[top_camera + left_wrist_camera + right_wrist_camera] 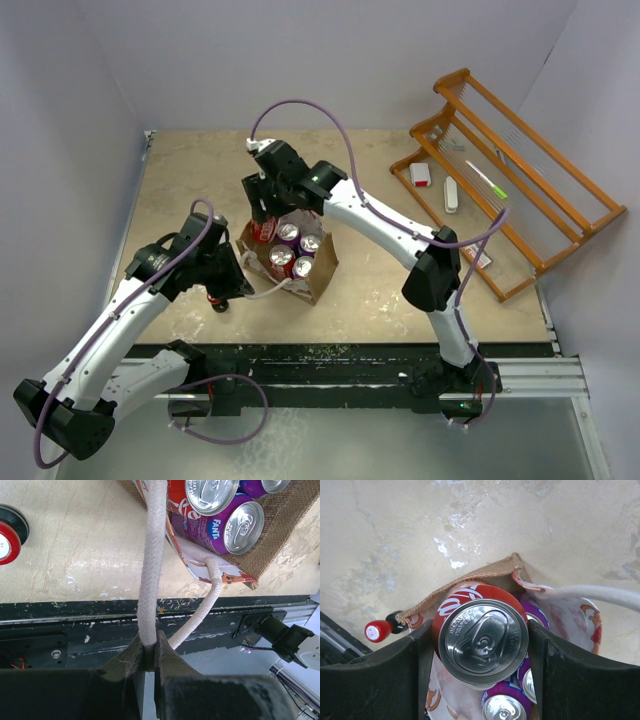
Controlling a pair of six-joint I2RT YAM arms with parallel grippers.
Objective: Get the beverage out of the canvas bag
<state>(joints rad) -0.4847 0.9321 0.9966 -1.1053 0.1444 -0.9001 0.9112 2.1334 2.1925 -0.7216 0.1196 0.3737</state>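
The canvas bag (pixel 320 283) stands mid-table with tan sides, white printed faces and several cans inside. My left gripper (pixel 241 286) is shut on one white rope handle (pixel 152 555) near the bag's front; its jaws pinch the rope (pixel 148 647). My right gripper (pixel 265 207) reaches down over the bag's far left corner. In the right wrist view its fingers (pixel 417 670) press both sides of a red cola can (pixel 481 635), which stands higher than the purple Fanta cans (pixel 504 707) below. The red can (pixel 262 232) and purple cans (pixel 289 233) also show from above.
A small dark bottle with a red cap (pixel 218 301) stands left of the bag, next to the left gripper. An orange wooden rack (pixel 520 180) lies at the right with a white box (pixel 420 175), a white marker (pixel 451 193) and a green pen (pixel 487 181).
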